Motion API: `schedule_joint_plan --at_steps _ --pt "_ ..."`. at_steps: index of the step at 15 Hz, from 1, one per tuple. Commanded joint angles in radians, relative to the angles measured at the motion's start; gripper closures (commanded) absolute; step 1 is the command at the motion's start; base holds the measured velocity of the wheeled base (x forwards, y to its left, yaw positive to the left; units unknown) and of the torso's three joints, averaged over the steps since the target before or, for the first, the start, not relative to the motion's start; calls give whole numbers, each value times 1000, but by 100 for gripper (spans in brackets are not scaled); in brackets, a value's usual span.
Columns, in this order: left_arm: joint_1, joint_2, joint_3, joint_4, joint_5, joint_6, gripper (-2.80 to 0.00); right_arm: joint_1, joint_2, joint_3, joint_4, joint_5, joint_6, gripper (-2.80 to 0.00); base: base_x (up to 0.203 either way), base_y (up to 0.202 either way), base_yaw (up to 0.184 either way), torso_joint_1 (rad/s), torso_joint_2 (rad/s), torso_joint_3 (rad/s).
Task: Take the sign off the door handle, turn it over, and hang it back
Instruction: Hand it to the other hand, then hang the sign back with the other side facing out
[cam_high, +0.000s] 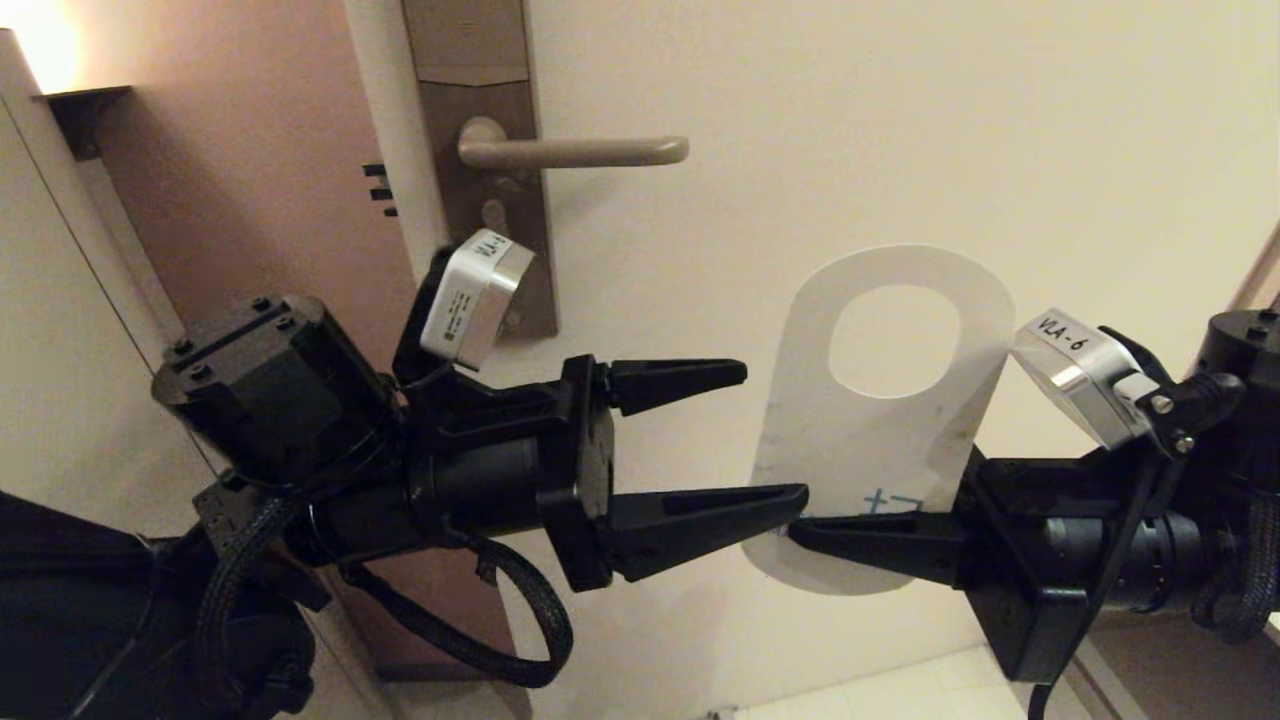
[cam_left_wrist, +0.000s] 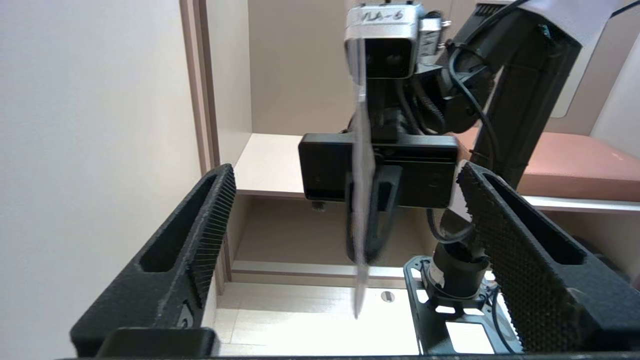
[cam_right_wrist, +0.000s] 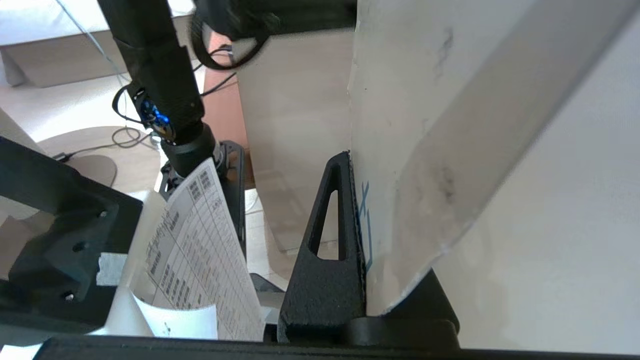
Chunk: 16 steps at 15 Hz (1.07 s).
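The sign (cam_high: 850, 450) shows its white side with a faint blue mark and its oval hole at the top. It hangs free in front of the door, below and right of the door handle (cam_high: 580, 152), which is bare. My right gripper (cam_high: 800, 530) is shut on the sign's lower part, one finger in front and the other hidden behind it. My left gripper (cam_high: 775, 435) is open, its fingertips at the sign's left edge without pinching it. In the left wrist view the sign (cam_left_wrist: 361, 200) is edge-on between the open fingers (cam_left_wrist: 220, 210). In the right wrist view the sign (cam_right_wrist: 410, 150) lies against one finger (cam_right_wrist: 345, 220).
The brownish lock plate (cam_high: 520, 260) runs down the door's left edge, with dark latch bolts (cam_high: 378, 190) on the edge. A brown wall and frame stand at left. A printed paper sheet (cam_right_wrist: 200, 250) shows in the right wrist view. A shelf (cam_left_wrist: 270, 165) lies beyond.
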Motion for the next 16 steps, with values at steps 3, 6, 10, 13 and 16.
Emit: schedule_joint_plan --at_steps 3,6,10,13,16 --pt "5 -58 48 -8 -3 4 -280 -31 -15 13 -5 3 -2 0 0 0 0 0 0 0" --pt "12 -79 76 -21 -1 10 0 -49 -19 27 -5 2 -2 0 0 0 0 0 0 0" --pt "21 -116 116 -21 62 15 0 -60 -21 28 -5 2 -6 0 0 0 0 0 0 0" --pt "80 -155 167 -1 110 36 0 -66 -21 30 -5 -4 -8 0 0 0 0 0 0 0" --pt "183 -222 210 152 157 177 0 -72 -21 31 -5 -49 -14 0 0 0 0 0 0 0"
